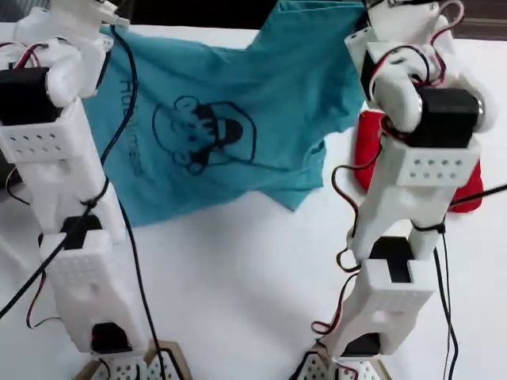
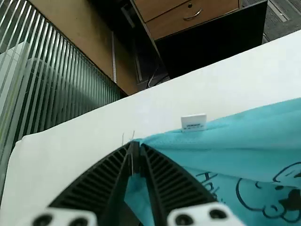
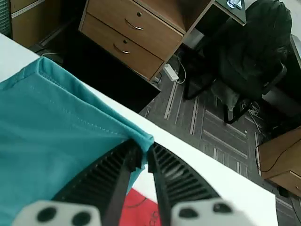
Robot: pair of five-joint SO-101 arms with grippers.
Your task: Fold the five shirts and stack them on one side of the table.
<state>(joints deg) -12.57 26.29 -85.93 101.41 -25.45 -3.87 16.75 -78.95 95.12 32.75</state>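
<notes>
1. Teal shirt (image 1: 222, 134) mid-table on white table (image 1: 238, 277), between the two arms; near hem rumpled and lying on the tabletop, dark cartoon print face up.
2. Red shirt (image 1: 366, 150) just beside the teal shirt on the right arm's side, partly hidden behind that arm; touching the teal edge or tucked under it, cannot tell which.
3. Far edge of teal shirt held loosely between both grippers, one corner in each.
4. Left gripper (image 2: 135, 149): black ribbed fingers clamped tight on one far corner of the teal shirt; white label (image 2: 193, 122) on the fabric edge just beyond.
5. Right gripper (image 3: 141, 153): fingers pinched on the other far corner, stitched hem visible alongside; red fabric under the fingers.
6. Past the table's far edge: slatted partition (image 2: 51, 80), wooden drawers (image 3: 127, 35), dark office chair (image 3: 254, 52) on the floor.
</notes>
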